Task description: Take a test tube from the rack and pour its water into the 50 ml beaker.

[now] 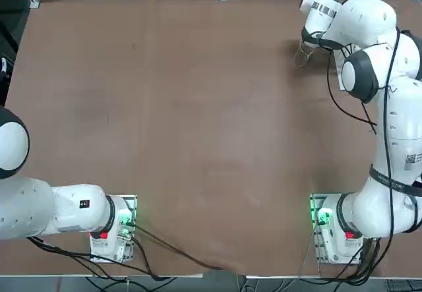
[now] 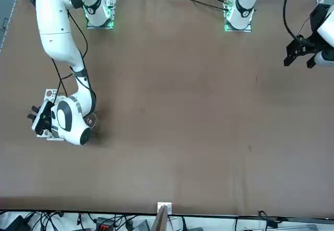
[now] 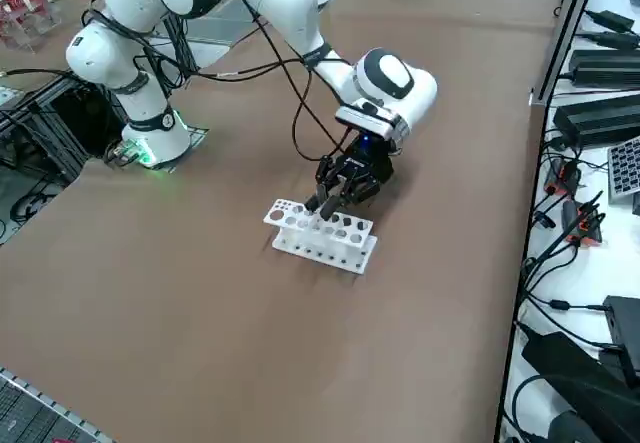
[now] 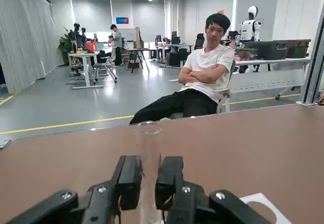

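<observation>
The white rack (image 3: 320, 235) lies near the table's right edge, and one corner of the rack (image 4: 259, 204) shows in the wrist view. My right gripper (image 3: 327, 203) hangs just over the rack's middle holes. In the wrist view the gripper (image 4: 148, 176) is shut on a clear, upright test tube (image 4: 148, 138), whose top rises above the pads. The tube's lower end is hidden by the fingers, and I cannot make out the water in it. The small clear 50 ml beaker (image 1: 303, 56) stands beside the wrist; the front view shows the beaker (image 2: 90, 120) close to the rack (image 2: 50, 93).
The right arm's wrist and hand (image 1: 359, 22) lean over the rack and cover part of it from above. The table edge (image 3: 530, 103) runs close behind the rack, with cables and power bricks beyond it. A person (image 4: 202, 82) sits on a chair beyond the table.
</observation>
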Motion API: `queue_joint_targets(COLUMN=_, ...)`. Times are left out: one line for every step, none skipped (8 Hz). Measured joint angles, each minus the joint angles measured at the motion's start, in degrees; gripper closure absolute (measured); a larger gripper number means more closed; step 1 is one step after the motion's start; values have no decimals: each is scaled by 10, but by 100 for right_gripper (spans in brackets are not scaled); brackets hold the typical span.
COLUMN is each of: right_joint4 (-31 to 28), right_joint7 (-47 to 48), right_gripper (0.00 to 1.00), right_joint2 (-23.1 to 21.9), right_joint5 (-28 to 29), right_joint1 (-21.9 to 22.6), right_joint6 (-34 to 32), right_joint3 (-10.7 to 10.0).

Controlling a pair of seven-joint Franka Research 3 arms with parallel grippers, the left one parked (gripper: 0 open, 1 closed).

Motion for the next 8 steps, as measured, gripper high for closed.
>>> queue_joint_targets(right_joint4=0, right_joint7=0, right_gripper=80, right_joint2=1, right_joint5=0, right_joint1=-1, right_joint6=0, right_joint3=0)
queue_joint_targets(right_joint4=0, right_joint7=0, right_gripper=80, right_joint2=3, right_joint5=-1, right_joint1=-2, right_joint6=1, right_joint3=0)
queue_joint_targets(right_joint4=0, right_joint7=0, right_gripper=80, right_joint2=4, right_joint5=-1, right_joint1=-2, right_joint6=3, right_joint3=0)
queue_joint_targets(right_joint4=0, right_joint7=0, right_gripper=80, right_joint2=4, right_joint5=-1, right_joint1=-2, right_joint6=4, right_joint3=0)
queue_joint_targets(right_joint4=0, right_joint7=0, right_gripper=80, right_joint2=4, right_joint5=-1, right_joint1=-2, right_joint6=4, right_joint3=0)
queue_joint_targets(right_joint4=0, right_joint7=0, right_gripper=80, right_joint2=4, right_joint5=-1, right_joint1=-2, right_joint6=4, right_joint3=0)
queue_joint_targets(right_joint4=0, right_joint7=0, right_gripper=80, right_joint2=5, right_joint5=-3, right_joint1=-2, right_joint6=5, right_joint3=0)
queue_joint_targets(right_joint4=0, right_joint7=0, right_gripper=80, right_joint2=6, right_joint5=-4, right_joint1=-3, right_joint6=5, right_joint3=0)
